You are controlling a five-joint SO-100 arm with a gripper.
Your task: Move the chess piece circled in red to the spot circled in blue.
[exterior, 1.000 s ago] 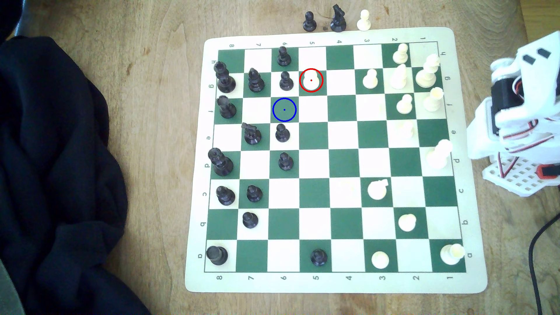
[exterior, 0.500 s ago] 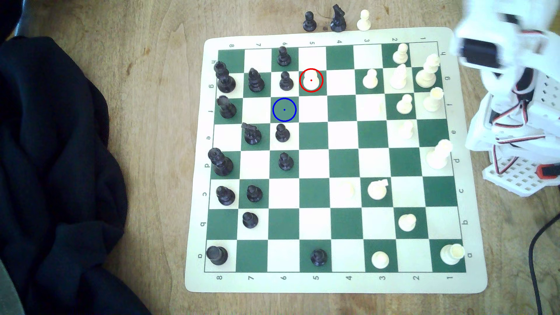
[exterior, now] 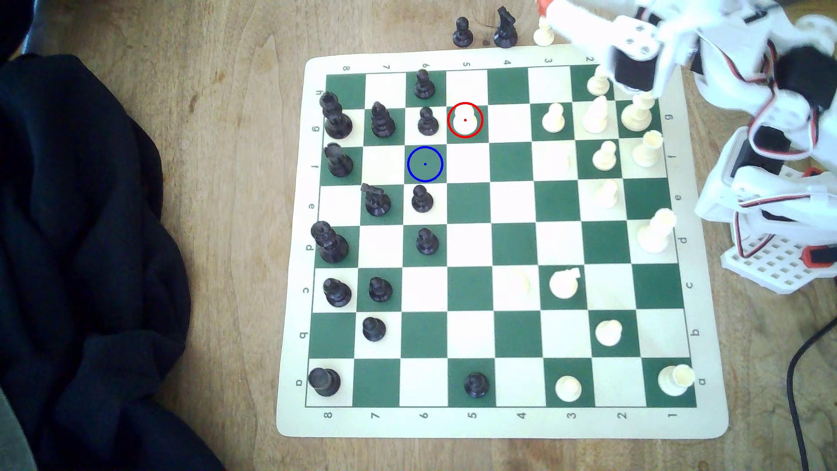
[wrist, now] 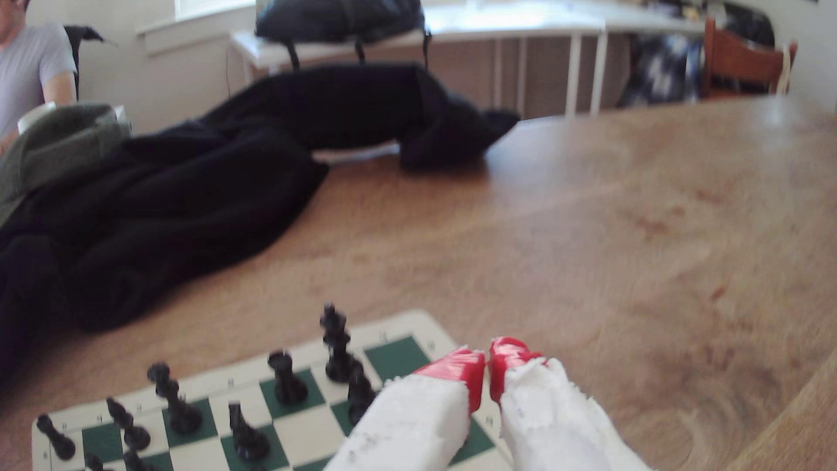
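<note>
Pawn (exterior: 465, 121) stands well apart from shut jaws.

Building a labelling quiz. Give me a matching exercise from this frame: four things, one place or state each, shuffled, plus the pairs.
Things:
1. white pawn
2. blue-ringed square
3. gripper
4. black cloth

Places or states:
A. jaws nearly closed, holding nothing
B. on the wooden table, off the board at the exterior view's left
C. empty green square
D. standing inside the red ring

Pairs: 1-D, 2-C, 3-A, 4-B
</note>
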